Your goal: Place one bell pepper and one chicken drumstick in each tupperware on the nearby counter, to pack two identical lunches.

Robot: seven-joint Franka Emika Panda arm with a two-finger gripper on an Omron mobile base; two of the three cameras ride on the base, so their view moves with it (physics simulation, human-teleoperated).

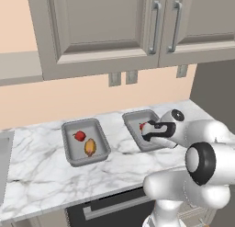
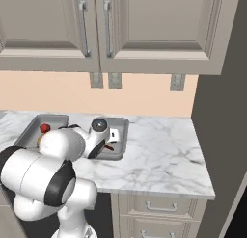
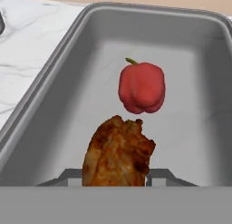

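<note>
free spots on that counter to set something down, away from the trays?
Bare marble counter from the right tupperware to the dark side wall; also in front of the left tupperware, toward the sink. The strip between the trays is narrow but clear.

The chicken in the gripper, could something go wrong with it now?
Maybe. The gripper holds the brown chicken drumstick just over the tupperware, right beside the red bell pepper. Dropped, it could bump the pepper and roll it aside. It might also cling to a finger and lift out again.
</note>
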